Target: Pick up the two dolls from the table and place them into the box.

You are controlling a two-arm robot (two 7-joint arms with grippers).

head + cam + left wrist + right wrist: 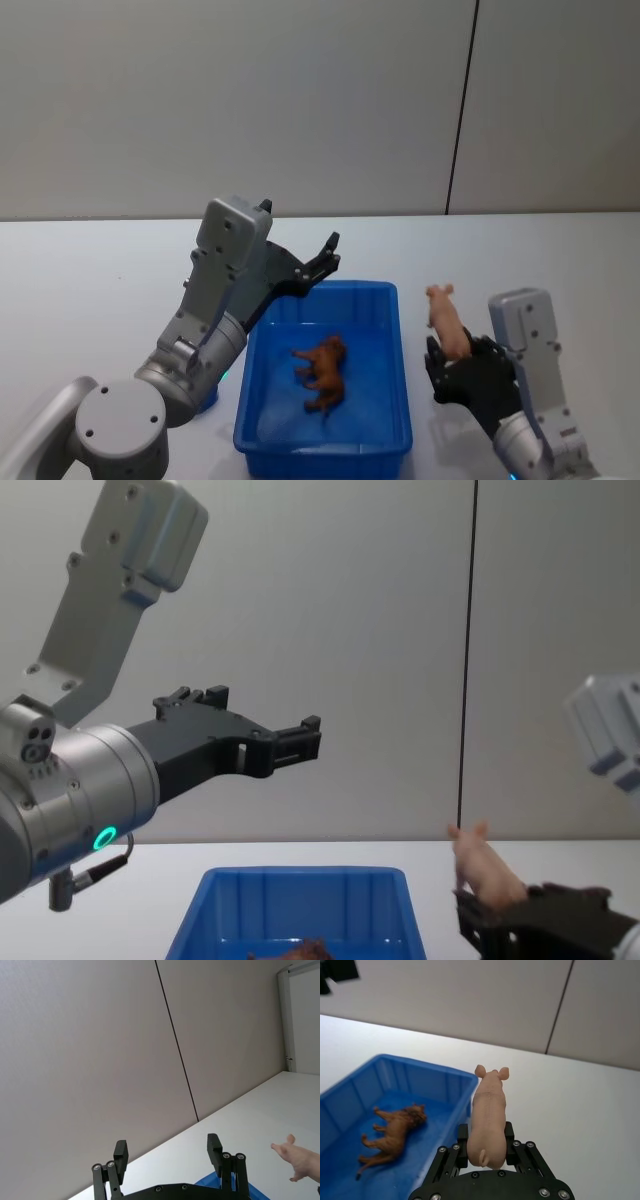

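One pink doll (487,1110) sits in low right fingers (510,1136); left fingers (214,1148) gape.

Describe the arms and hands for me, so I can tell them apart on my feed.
Both arms are silver-grey with rounded joints and boxy pale-grey wrist housings. The left arm carries a glowing green ring light and a short grey cable. The left hand and right hand are matte black, each with two flat fingers and small silver screws.

Plain grey wall panels (250,100), thin dark vertical seam (463,100) between them; white frame (286,1020) farther along
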